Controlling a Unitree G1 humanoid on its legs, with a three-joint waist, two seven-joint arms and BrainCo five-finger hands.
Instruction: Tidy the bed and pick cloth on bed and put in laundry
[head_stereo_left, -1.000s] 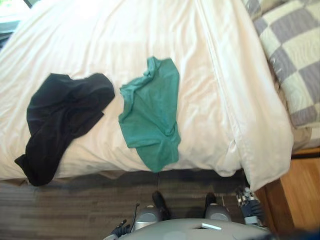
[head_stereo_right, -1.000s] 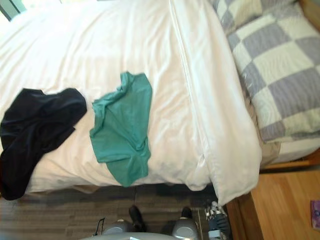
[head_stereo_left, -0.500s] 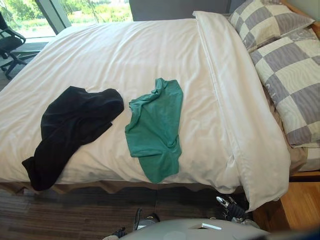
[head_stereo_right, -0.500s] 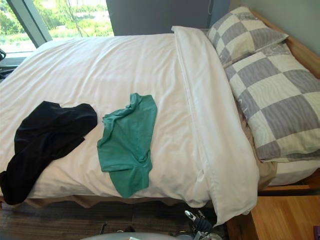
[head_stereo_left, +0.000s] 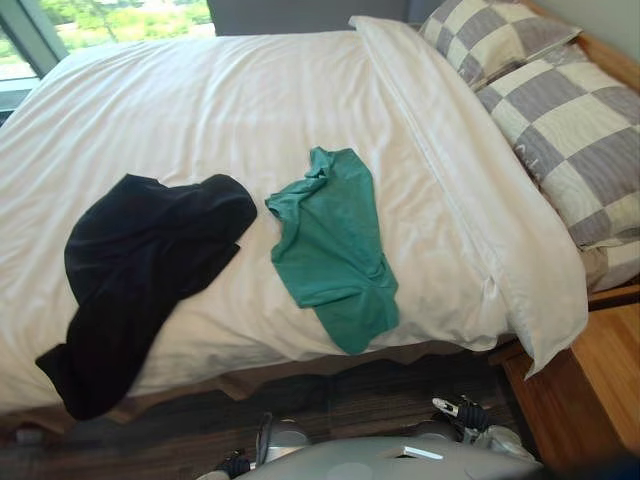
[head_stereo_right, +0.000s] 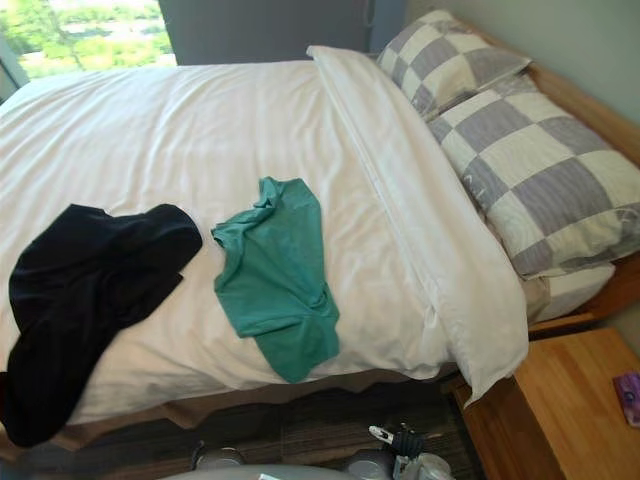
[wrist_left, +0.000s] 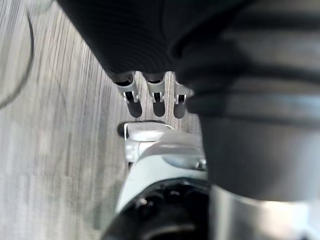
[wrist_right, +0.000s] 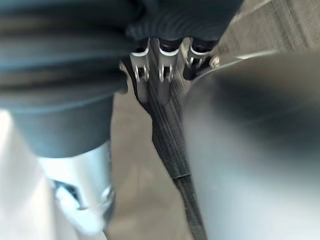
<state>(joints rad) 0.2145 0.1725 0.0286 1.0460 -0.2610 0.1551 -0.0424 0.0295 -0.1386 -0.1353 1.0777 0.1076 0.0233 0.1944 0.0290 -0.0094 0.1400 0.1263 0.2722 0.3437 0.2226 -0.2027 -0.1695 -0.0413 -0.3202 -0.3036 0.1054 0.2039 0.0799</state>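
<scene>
Two garments lie near the bed (head_stereo_left: 200, 110) edge, green cloth (head_stereo_left: 330, 245) beside black cloth (head_stereo_left: 140, 270); left hand (wrist_left: 155, 92) and right hand (wrist_right: 160, 70) hang slack and empty, so best bunch the green one's middle before lifting.

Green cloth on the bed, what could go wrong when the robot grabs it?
The green cloth hangs over the near edge of the bed, so a clumsy tug might drop it on the floor. It lies right on the white duvet, so a grab could catch the duvet too. The black cloth also droops over the edge and could slip.
</scene>
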